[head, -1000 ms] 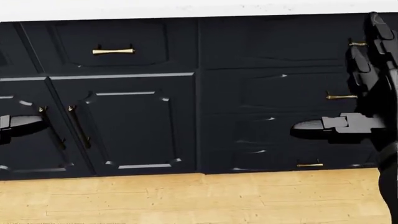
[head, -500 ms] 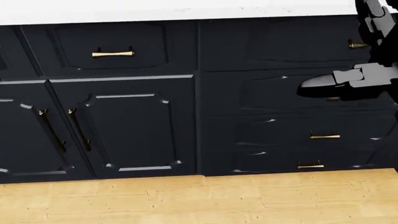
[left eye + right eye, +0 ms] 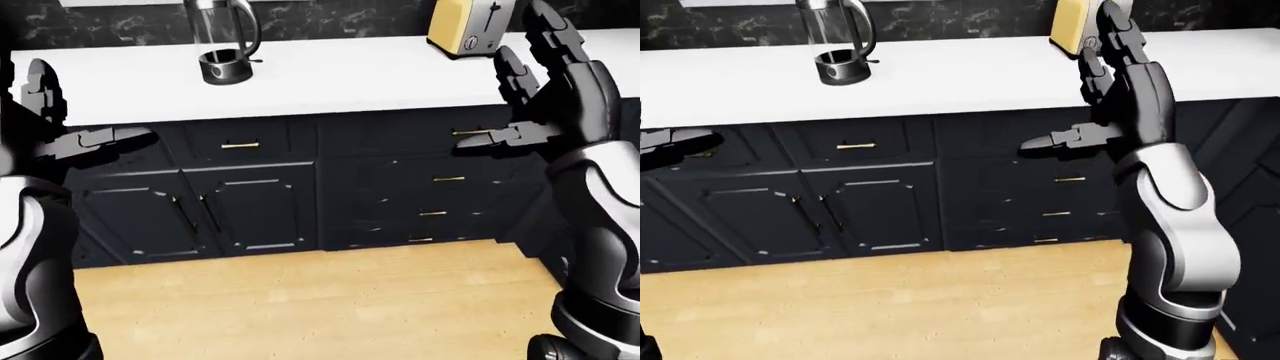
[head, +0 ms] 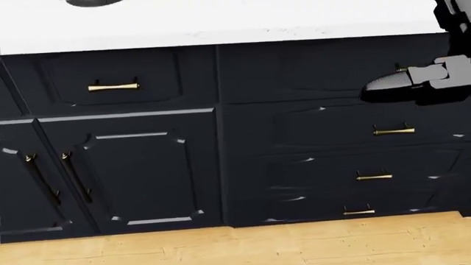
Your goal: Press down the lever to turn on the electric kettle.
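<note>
The electric kettle (image 3: pixel 222 41), a glass jug with a dark base and handle, stands on the white counter (image 3: pixel 350 75) at the top of the left-eye view; it also shows in the right-eye view (image 3: pixel 836 41). Its top is cut off and I cannot make out its lever. My left hand (image 3: pixel 90 105) is open and empty, raised at the left edge, below and left of the kettle. My right hand (image 3: pixel 505 90) is open and empty, raised at the right, far from the kettle. In the head view only its thumb (image 4: pixel 401 83) shows.
A yellow toaster (image 3: pixel 465 26) stands on the counter at the top right. Dark cabinet doors and drawers with brass handles (image 4: pixel 112 86) run under the counter. Wood floor (image 3: pixel 300 300) lies below. A dark marbled wall (image 3: pixel 330 19) is behind the counter.
The head view has shifted: the cabinets sit lower and more counter shows. My right hand rose from mid-height to upper right. My left hand has left the head view.
</note>
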